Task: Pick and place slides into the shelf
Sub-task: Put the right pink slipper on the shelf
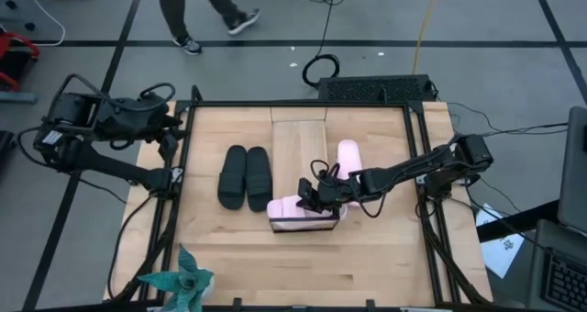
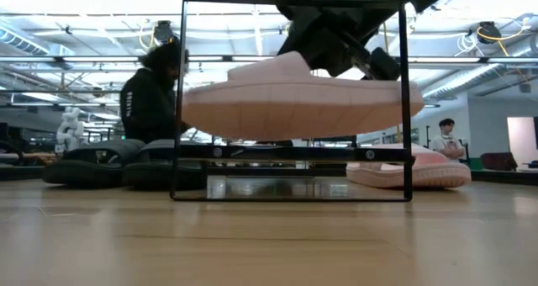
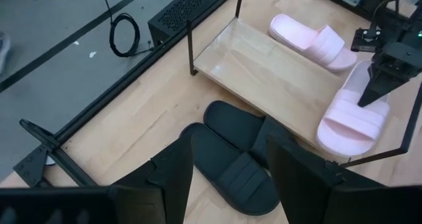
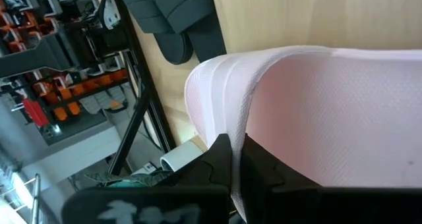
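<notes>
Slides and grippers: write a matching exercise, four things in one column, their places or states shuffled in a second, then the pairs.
Things:
1. black pair
2. held pink slide
3. other pink slide
4. left gripper

Places or states:
A. lying on the table right of the shelf
B. gripped by the right gripper, raised at the shelf's near end
C. side by side on the table left of the shelf
D. empty, at the table's left edge

Pairs: 1-C, 2-B, 3-A, 4-D
</notes>
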Action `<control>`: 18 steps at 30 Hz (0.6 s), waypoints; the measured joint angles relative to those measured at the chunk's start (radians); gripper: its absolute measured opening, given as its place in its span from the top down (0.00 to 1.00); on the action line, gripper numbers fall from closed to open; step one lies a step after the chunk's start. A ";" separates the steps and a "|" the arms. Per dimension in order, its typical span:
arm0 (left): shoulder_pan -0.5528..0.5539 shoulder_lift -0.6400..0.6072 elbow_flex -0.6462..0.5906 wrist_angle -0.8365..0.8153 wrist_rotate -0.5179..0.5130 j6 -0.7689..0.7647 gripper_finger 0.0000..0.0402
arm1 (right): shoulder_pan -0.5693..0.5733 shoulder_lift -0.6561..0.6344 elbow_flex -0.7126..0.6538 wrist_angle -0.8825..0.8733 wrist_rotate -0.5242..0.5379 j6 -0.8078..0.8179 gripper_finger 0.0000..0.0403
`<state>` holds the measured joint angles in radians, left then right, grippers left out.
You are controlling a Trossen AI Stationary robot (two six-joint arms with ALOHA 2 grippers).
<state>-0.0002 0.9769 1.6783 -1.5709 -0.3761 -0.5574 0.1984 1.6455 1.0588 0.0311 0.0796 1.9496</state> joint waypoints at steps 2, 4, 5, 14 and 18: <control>0.000 0.008 0.000 0.000 0.000 0.003 0.52 | 0.000 0.021 0.000 0.031 -0.002 -0.002 1.00; 0.000 0.012 0.000 0.000 0.000 0.003 0.52 | 0.000 0.039 0.000 0.065 -0.002 -0.004 1.00; 0.000 0.014 0.000 0.000 0.000 0.003 0.52 | 0.000 0.042 0.000 0.070 -0.003 -0.004 1.00; 0.000 0.018 0.000 0.000 0.009 0.014 0.52 | 0.000 0.048 0.000 0.056 -0.002 -0.032 0.99; 0.000 0.018 0.000 0.000 0.009 0.014 0.52 | -0.001 0.048 0.000 0.062 0.003 -0.048 0.94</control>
<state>-0.0002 0.9951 1.6783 -1.5707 -0.3669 -0.5431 0.1976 1.6932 1.0592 0.0932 0.0826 1.9018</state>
